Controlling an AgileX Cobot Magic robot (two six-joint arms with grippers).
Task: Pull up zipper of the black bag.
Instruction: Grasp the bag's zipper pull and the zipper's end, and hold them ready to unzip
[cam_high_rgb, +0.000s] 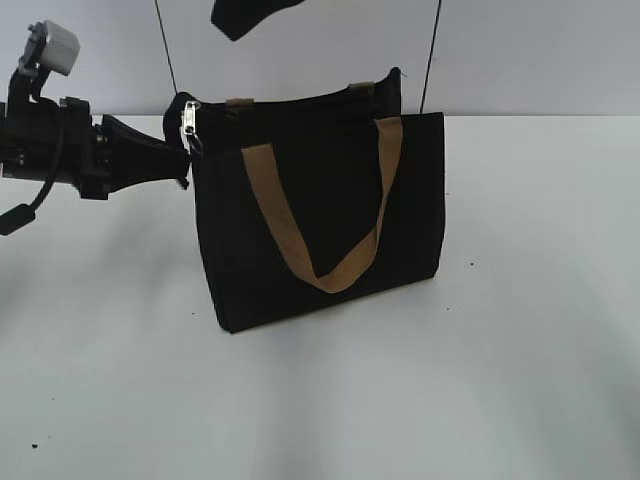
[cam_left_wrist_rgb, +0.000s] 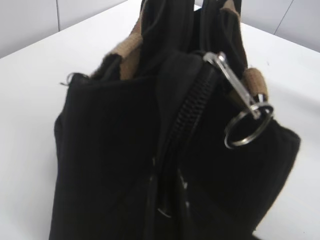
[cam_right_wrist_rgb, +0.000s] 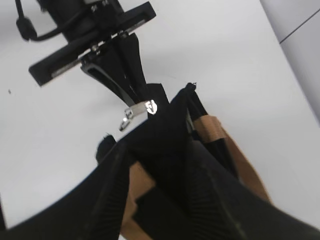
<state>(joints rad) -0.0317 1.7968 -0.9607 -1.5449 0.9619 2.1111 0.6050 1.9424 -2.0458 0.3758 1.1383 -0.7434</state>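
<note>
Black bag (cam_high_rgb: 320, 225) is standing upright on my white table (cam_high_rgb: 500, 380), tan handle (cam_high_rgb: 300, 250) hanging across its front. My left gripper (cam_high_rgb: 183, 160) is pinching its left end narrowly; my right gripper (cam_right_wrist_rgb: 170, 165) is in the air above the bag. Zipper (cam_left_wrist_rgb: 187, 115) pull is sitting at the left end.

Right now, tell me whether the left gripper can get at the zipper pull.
Probably yes. The left gripper sits at the black bag's end, just below the silver zipper pull, which hangs free with nothing between them. Its jaws are shut.
</note>
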